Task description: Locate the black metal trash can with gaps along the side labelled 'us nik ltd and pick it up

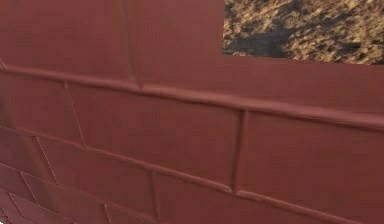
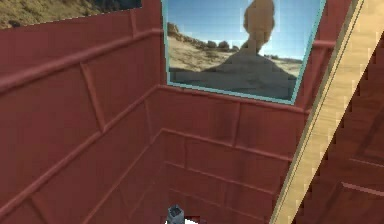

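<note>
**Forward view.** A red-brown panelled wall (image 1: 150, 130) is standing close ahead, its raised ribs slanting down toward the right. At the upper right, a window opening (image 1: 300, 28) is showing dry, stony ground outside.

**Arm side view.**
- At the left, a side wall (image 2: 70, 120) of the same red-brown panels is running away to a corner.
- At the bottom edge, just left of the middle, the gripper (image 2: 174, 213) is appearing as a small white-and-dark shape in front of the lower panels. Its far end cannot be made out, so it cannot be told whether the tool is released, clenched or grasping anything.
- Right of the corner, a teal-framed window (image 2: 240, 50) is sitting high in the far wall. It is showing desert ground, blue sky and a tan rock pillar on a mound (blurry; no fine detail can be made out).
- Further right, a pale wooden post (image 2: 320, 130) is crossing from the upper right down toward the bottom middle.
- At the right edge, more red panelling (image 2: 360, 170) is lying beside the post.

**Task item.** The place of the trash can cannot be told from these two views.
</note>
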Motion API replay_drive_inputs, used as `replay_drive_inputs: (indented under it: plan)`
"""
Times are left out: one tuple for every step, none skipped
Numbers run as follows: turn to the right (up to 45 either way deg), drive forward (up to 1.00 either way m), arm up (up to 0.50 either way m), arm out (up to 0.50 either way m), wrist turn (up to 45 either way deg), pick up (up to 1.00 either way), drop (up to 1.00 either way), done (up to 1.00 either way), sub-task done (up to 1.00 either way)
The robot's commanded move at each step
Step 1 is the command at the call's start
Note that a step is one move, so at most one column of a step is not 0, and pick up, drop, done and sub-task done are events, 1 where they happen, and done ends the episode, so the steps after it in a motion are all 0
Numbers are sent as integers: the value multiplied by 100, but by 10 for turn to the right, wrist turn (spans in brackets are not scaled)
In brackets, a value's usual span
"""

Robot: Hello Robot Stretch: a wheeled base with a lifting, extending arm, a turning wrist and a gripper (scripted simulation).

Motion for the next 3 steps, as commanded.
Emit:
replay_drive_inputs:
  plan:
    - [0,0,8,0,0,0,0,0,0]
    - [0,0,0,42,0,0,0,0,0]
    - [0,0,0,0,450,0,0,0,0]
